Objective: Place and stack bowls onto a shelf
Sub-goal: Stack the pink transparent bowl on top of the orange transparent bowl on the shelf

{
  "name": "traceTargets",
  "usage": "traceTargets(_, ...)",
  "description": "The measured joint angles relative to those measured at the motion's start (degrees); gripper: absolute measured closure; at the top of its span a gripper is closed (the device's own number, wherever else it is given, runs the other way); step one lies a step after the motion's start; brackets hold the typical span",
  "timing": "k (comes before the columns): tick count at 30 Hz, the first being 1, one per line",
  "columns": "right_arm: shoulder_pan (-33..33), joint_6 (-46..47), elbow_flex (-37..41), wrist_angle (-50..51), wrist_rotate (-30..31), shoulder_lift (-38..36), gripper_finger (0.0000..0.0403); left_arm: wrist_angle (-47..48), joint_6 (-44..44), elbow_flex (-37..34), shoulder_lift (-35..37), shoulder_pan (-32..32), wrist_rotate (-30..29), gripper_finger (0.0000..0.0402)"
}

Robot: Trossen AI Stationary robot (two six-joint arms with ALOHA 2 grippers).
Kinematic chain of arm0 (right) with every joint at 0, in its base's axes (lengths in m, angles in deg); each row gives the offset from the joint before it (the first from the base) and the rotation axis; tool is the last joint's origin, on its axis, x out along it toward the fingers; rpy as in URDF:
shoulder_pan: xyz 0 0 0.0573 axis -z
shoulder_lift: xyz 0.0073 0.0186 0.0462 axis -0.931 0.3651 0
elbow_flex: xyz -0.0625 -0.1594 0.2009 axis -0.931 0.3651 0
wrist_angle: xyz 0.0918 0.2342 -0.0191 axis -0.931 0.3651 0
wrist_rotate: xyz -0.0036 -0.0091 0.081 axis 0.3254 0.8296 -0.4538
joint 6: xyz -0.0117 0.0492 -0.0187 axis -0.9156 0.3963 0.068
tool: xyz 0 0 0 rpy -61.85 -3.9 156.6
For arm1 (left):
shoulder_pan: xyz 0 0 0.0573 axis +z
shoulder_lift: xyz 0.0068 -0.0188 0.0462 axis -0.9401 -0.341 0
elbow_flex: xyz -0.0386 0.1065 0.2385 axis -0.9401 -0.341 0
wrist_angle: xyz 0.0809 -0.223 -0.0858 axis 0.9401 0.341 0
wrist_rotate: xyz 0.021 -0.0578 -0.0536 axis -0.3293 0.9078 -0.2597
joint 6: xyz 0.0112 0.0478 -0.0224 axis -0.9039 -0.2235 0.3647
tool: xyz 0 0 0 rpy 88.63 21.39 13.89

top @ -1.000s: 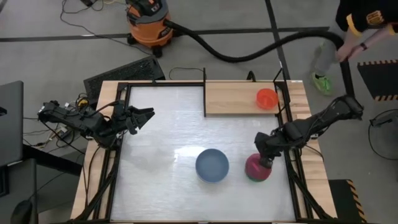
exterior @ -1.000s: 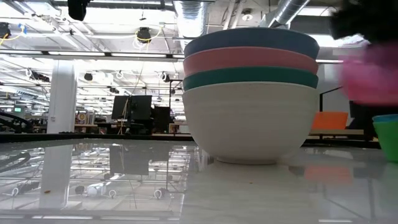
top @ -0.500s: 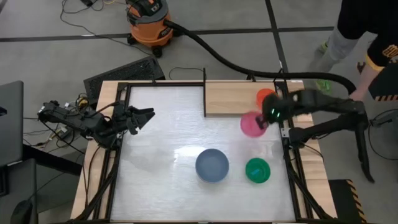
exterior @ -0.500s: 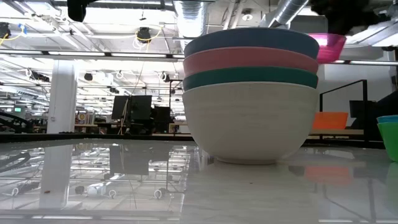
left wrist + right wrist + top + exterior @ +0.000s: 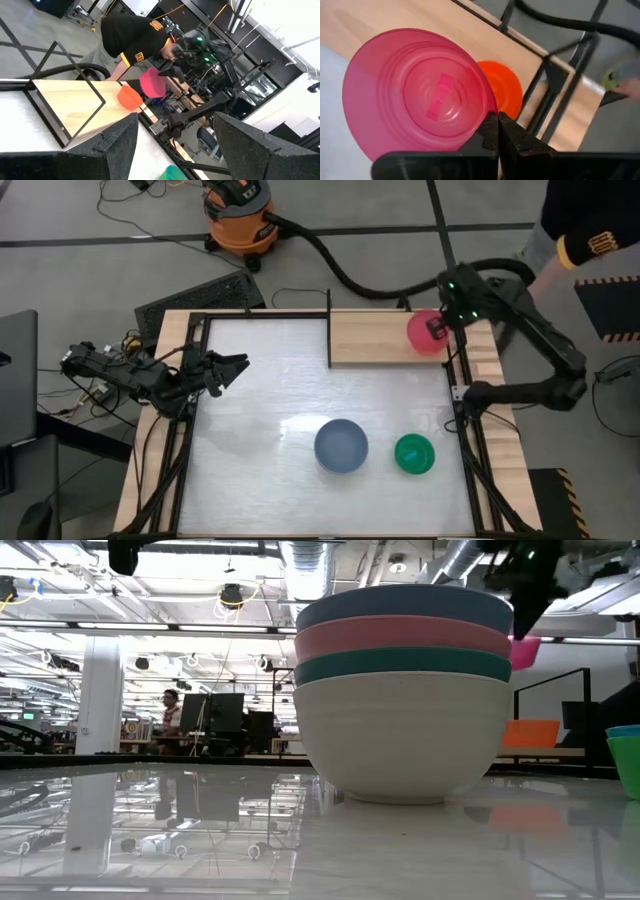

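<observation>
My right gripper [image 5: 440, 328] is shut on a small pink-maroon bowl [image 5: 425, 333] above the right end of the wooden shelf [image 5: 370, 340]. A small red bowl [image 5: 504, 95] stands on the shelf under it, mostly covered in the high view. A stack of large bowls, blue on top [image 5: 341, 445], rests on the tabletop. A small green bowl [image 5: 414, 453] stands to its right. My left gripper [image 5: 238, 366] is open and empty at the table's left edge. My right gripper pinches the pink-maroon bowl's rim [image 5: 485, 117] between its two fingers [image 5: 492, 131], coming from above. The bowl hangs open side up, clear of the shelf and partly over the red bowl.
Thin black posts [image 5: 452, 345] frame the shelf beside the held bowl. A person [image 5: 585, 220] stands beyond the table's far right corner. An orange vacuum [image 5: 238, 215] and its hose lie behind the table.
My right gripper has lifted the pink-maroon bowl off the green bowl at the near right. It has carried the bowl up and toward the far edge, to above the shelf over the red bowl. The green bowl has stayed where it was.
</observation>
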Motion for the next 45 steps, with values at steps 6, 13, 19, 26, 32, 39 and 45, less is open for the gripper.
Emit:
traceTargets(6,5.1,-20.2,0.0,0.3,1.8,9.8,0.0386,0.3,0.0,0.0,0.0,0.0,0.0,0.0157)
traceTargets(13,7.6,-27.5,0.0,-1.6,2.7,16.2,0.0386,1.4,1.4,0.0,0.0,0.0,0.0,0.0157)
traceTargets(19,11.4,-30.2,0.0,-4.5,1.3,16.0,0.0386,1.4,1.6,0.0,0.0,0.0,0.0,0.0157)
traceTargets(26,11.6,-28.8,0.0,-3.6,1.0,18.5,0.0386,2.9,1.6,0.0,0.0,0.0,-0.8,0.0157)
traceTargets(32,11.7,-26.8,0.0,-5.5,2.9,20.0,0.0386,2.9,1.7,0.0,0.0,0.0,-0.9,0.0157)
traceTargets(39,11.7,-26.7,0.0,-4.8,2.4,20.2,0.0386,2.9,2.1,0.0,0.0,0.0,-0.9,0.0157)
traceTargets(45,11.7,-25.3,0.0,-4.7,2.2,20.2,0.0382,2.9,2.2,0.0,0.0,0.0,-0.6,0.0157)
